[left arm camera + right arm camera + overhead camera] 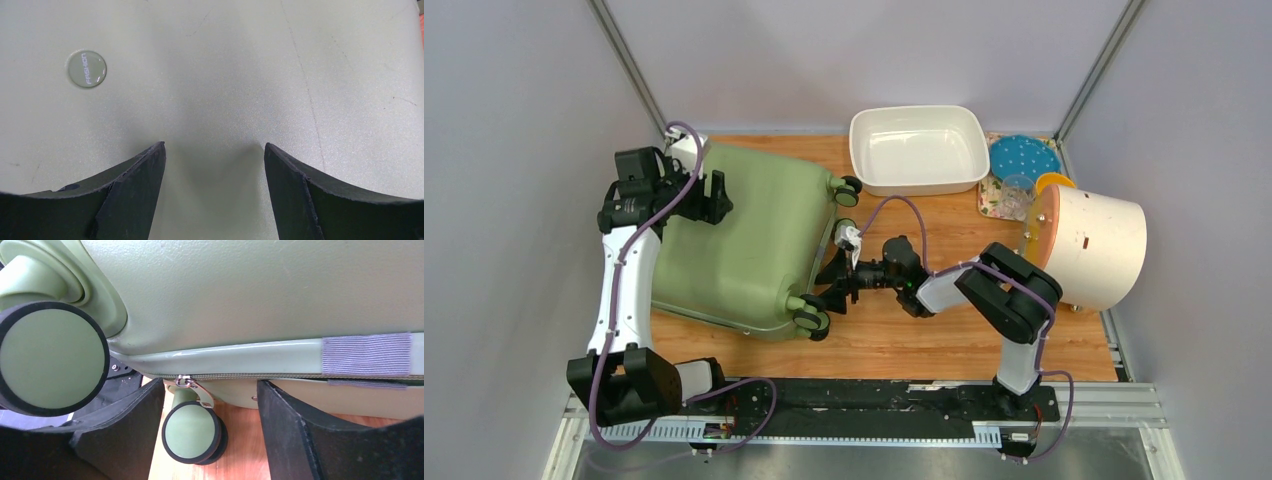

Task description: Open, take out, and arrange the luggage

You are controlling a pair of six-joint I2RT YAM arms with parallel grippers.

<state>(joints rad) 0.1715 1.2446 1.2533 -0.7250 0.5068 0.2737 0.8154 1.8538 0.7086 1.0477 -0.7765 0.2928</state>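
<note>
- Luggage (pixel 744 240) lay shut, interior hidden (shell only).
- Left gripper (pixel 215 147) hung spread wide over its far-left top.
- Right gripper (pixel 210 385), unclenched, straddled the zipper pull (pixel 187 383).

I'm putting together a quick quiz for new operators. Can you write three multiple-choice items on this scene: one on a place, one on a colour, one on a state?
1. Where is the white tub relative to the luggage?
A) on top of it
B) to its right, at the far side of the table
C) by the arm bases

2. What colour are the faces of the wheels?
A) red
B) white
C) green

3. The luggage is:
A) lying flat, shell shut
B) lying open, lining showing
C) standing upright on its wheels

Answers:
1 B: the top view shows the tub on the wood past the luggage's wheeled end.
2 C: the right wrist view shows green discs in black tyres.
3 A: the two halves meet at the zipper and no lining shows.
</note>
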